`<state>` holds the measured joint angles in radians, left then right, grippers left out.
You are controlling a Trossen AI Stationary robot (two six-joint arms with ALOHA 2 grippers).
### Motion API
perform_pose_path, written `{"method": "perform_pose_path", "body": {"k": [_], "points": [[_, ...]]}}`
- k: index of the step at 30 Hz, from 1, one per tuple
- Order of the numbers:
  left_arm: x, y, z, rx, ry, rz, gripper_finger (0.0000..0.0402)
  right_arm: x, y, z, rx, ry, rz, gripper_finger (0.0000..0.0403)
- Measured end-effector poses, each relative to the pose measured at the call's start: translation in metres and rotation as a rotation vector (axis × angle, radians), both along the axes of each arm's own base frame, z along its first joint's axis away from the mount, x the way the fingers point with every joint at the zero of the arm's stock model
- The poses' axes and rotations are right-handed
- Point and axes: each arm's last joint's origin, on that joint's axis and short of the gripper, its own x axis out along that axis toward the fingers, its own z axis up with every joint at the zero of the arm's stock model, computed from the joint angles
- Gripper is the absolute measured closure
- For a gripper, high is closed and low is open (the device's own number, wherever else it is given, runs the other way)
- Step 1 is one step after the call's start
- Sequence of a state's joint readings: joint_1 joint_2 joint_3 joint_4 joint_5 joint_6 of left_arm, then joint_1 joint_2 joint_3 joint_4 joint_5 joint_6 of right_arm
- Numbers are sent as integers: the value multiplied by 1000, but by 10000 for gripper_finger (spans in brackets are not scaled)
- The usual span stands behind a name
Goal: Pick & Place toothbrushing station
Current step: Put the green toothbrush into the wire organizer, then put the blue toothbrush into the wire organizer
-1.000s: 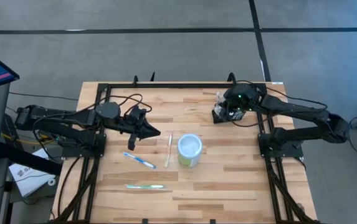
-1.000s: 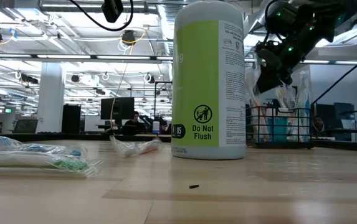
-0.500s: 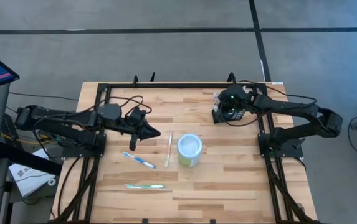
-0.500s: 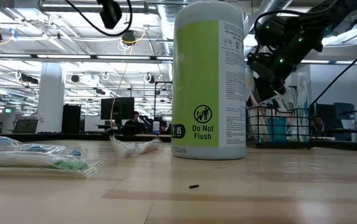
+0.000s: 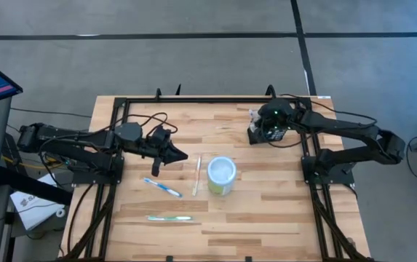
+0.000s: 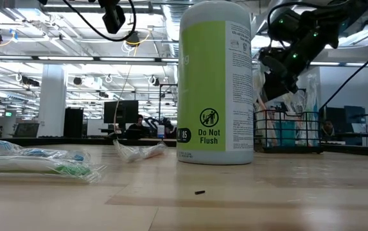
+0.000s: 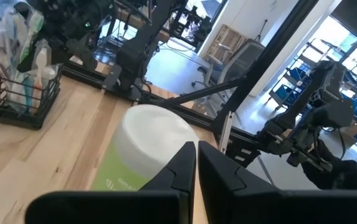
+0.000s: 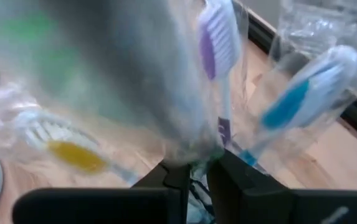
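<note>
Pale butcher-block table (image 5: 266, 211) edged by a black metal frame (image 5: 193, 100), set on grey concrete floor (image 5: 193, 44) crossed by dark lines. Beyond the table, a wide hall with white columns (image 6: 52, 96), bright strip lights (image 6: 74, 29) under an open ceiling, and dark monitors (image 6: 122, 110). Past the table's far edge, tall sunlit windows (image 7: 346, 43), a grey office chair (image 7: 243, 62) and blue chairs (image 7: 296, 93).
</note>
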<state>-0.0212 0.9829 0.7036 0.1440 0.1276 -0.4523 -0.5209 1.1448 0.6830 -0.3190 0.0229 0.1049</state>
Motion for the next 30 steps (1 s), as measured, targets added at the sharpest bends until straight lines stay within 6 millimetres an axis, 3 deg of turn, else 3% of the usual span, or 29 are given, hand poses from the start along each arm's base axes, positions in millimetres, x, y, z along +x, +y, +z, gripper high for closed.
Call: {"method": "perform_pose_path", "body": {"k": [6, 18, 30], "points": [[0, 0, 1, 0, -11, -2, 390, -2, 1, 1, -4, 8, 8, 356], [0, 0, 2, -1, -23, -1, 390, -4, -1, 0, 7, 14, -13, 283], [0, 0, 2, -1, -23, -1, 390, -12, 5, 19, -3, -30, -24, 284]]}}
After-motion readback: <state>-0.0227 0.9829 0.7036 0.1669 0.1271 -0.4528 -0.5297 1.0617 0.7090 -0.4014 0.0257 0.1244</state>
